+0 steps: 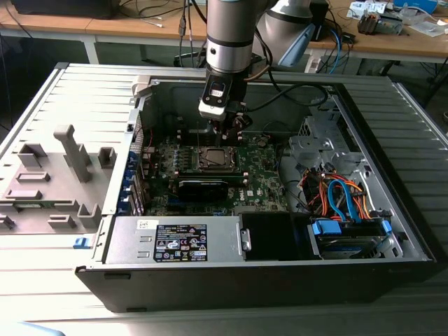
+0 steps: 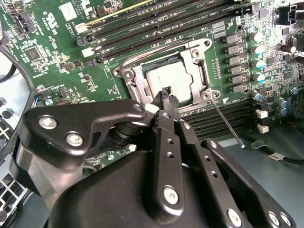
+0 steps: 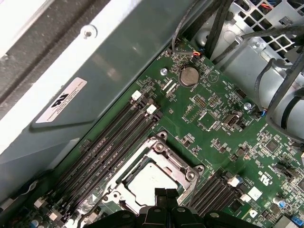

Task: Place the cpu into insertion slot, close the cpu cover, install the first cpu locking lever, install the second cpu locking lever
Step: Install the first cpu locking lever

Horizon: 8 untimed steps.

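Note:
The cpu (image 2: 170, 80) lies in the insertion slot (image 2: 134, 81) on the green motherboard, its silvery top showing through the window of the cpu cover (image 2: 202, 71), which lies flat over it. In the first wrist view the cpu (image 3: 148, 182) sits inside the cpu cover (image 3: 167, 161). One thin locking lever (image 2: 228, 126) sticks out loose from a socket corner, over the memory slots. My gripper (image 2: 167, 97) is shut with nothing in it, its tips just above the cpu's near edge. In the exterior view the gripper (image 1: 229, 131) hangs right over the socket (image 1: 213, 159).
Long black memory slots (image 3: 111, 137) flank the socket on both sides. The open case's metal wall (image 3: 109, 61) rises close behind the board. A power supply (image 1: 175, 241) sits in front, and a drive bay with coloured cables (image 1: 343, 199) lies at the exterior view's right.

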Available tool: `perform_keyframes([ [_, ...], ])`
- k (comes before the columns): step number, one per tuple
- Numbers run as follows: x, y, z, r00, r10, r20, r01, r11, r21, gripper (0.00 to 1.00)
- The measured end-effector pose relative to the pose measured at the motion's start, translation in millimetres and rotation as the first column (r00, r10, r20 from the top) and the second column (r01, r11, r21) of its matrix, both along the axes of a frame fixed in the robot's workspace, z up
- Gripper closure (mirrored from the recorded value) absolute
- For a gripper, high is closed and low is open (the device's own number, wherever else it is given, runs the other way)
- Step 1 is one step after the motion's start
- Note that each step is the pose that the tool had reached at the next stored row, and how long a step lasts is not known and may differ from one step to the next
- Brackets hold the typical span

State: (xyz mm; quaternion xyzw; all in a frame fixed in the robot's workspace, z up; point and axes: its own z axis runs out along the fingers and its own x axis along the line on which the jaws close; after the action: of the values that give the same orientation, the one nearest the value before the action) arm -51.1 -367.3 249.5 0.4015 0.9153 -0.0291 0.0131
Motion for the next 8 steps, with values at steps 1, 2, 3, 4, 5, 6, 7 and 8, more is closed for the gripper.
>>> perform_keyframes([
  [1,0.0,0.0,0.0,1.0000,0.001,0.0000,-0.001,1.0000,0.0000,0.89],
  [2,0.0,0.0,0.0,1.0000,0.003,0.0000,-0.003,1.0000,0.0000,0.89],
  [3,0.0,0.0,0.0,1.0000,0.004,0.0000,-0.004,1.0000,0.0000,0.89],
  [4,0.0,0.0,0.0,1.0000,0.007,0.0000,-0.007,1.0000,0.0000,0.89],
  [5,0.0,0.0,0.0,1.0000,0.009,0.0000,-0.009,1.0000,-0.0001,0.89],
  [6,0.0,0.0,0.0,0.9999,0.010,0.0001,-0.010,0.9999,0.0000,0.89],
  [7,0.0,0.0,0.0,0.9999,0.012,0.0000,-0.012,0.9999,-0.0001,0.89],
  [8,0.0,0.0,0.0,0.9999,0.014,0.0001,-0.014,0.9999,0.0000,0.89],
])
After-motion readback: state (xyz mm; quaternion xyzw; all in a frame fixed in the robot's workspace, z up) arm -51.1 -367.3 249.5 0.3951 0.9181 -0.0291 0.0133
